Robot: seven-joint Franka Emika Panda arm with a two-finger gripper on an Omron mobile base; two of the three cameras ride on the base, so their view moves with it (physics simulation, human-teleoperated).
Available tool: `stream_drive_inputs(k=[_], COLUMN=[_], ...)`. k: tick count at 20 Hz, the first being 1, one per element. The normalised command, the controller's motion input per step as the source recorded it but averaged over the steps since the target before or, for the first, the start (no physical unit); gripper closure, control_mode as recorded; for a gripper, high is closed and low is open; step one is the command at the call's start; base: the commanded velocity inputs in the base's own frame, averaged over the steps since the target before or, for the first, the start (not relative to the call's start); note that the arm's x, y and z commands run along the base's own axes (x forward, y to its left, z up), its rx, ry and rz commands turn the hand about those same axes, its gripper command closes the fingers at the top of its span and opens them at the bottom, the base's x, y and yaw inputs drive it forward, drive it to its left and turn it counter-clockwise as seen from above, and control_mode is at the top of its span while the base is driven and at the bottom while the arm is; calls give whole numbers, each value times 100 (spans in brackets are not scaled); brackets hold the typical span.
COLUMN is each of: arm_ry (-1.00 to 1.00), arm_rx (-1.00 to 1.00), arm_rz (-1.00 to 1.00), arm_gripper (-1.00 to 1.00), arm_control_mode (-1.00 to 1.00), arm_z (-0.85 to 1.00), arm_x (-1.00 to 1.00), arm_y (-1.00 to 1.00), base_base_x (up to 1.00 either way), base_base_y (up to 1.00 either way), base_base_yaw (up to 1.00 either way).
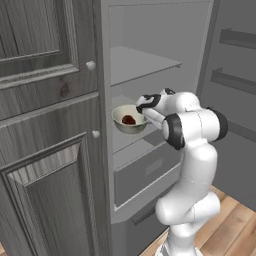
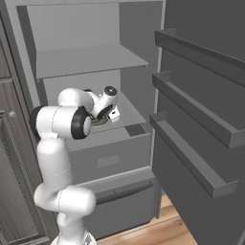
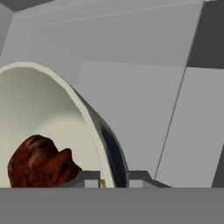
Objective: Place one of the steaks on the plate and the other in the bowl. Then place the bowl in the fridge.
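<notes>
The pale beige bowl [image 1: 121, 116] is inside the open fridge [image 1: 150, 65], at the middle shelf, with a dark brown-red steak [image 1: 129, 120] lying in it. My gripper [image 1: 143, 110] is shut on the bowl's right rim. In the hand view the bowl [image 3: 39, 100] is upright at the left, the steak [image 3: 39, 164] sits low in it, and my gripper [image 3: 113, 180] pinches the rim between its fingertips [image 3: 85, 177]. From the right base, my arm hides most of the bowl [image 2: 100, 122]. The plate is out of view.
Wood-grain cabinet doors [image 1: 45, 150] stand directly left of the fridge. The fridge door [image 2: 201, 119] hangs open on the right with its shelf racks jutting out. An upper shelf [image 2: 91, 60] sits above the bowl, and a drawer [image 2: 110, 158] below it.
</notes>
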Motion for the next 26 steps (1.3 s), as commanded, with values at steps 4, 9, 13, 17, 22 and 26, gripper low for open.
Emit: stream_drive_inputs(k=[4,9,13,17,22,26], arm_ry=[0,0,-1,0,-3,-5], arm_rx=[0,0,0,0,0,0], arm_rz=[0,0,0,0,0,-1], arm_gripper=[100,100,-100,-100,-100,-100], arm_control_mode=[-100,-100,-100,-100,-100,-100], arm_z=[-17,-4,0,0,0,3], arm_x=[48,21,8,0,0,-3], arm_y=[11,9,28,21,3,0], base_base_x=[0,0,0,0,0,0], base_base_y=[0,0,0,0,0,0], base_base_yaw=[0,0,0,0,0,0])
